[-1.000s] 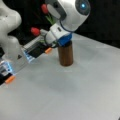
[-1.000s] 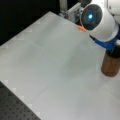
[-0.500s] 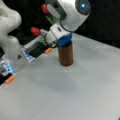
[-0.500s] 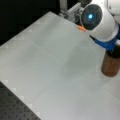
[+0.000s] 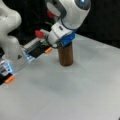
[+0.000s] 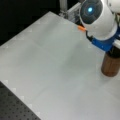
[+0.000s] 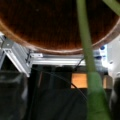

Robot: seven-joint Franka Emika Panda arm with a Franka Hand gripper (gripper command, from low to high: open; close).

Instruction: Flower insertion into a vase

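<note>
Found the gripper in a front view at the end of the white arm, tilted and right over the mouth of the vase. Could not tell whether closed on anything or spread: only two dark blurred shapes at the lower corners of the wrist view. Saw there a green stem running from the bottom edge up across the brown round rim of the vase, thick near the camera and thinner toward the top. Could not tell if touching the rim or already inside it.

Noticed a blue part of the wrist touching or just above the vase top in both front views. Saw also a red blob just beside the gripper, on a front view's left, with something green near it; too blurred to name.

Found the vase standing upright on the pale table, near its far edge in a front view and close to a front view's right in the opposite one. Saw the bare tabletop spreading wide around it.

Beyond the vase, noted a small orange piece on a metal frame, seen also near the arm. Noted a second white robot body at a front view's left, and a black perforated board at a front view's bottom
</note>
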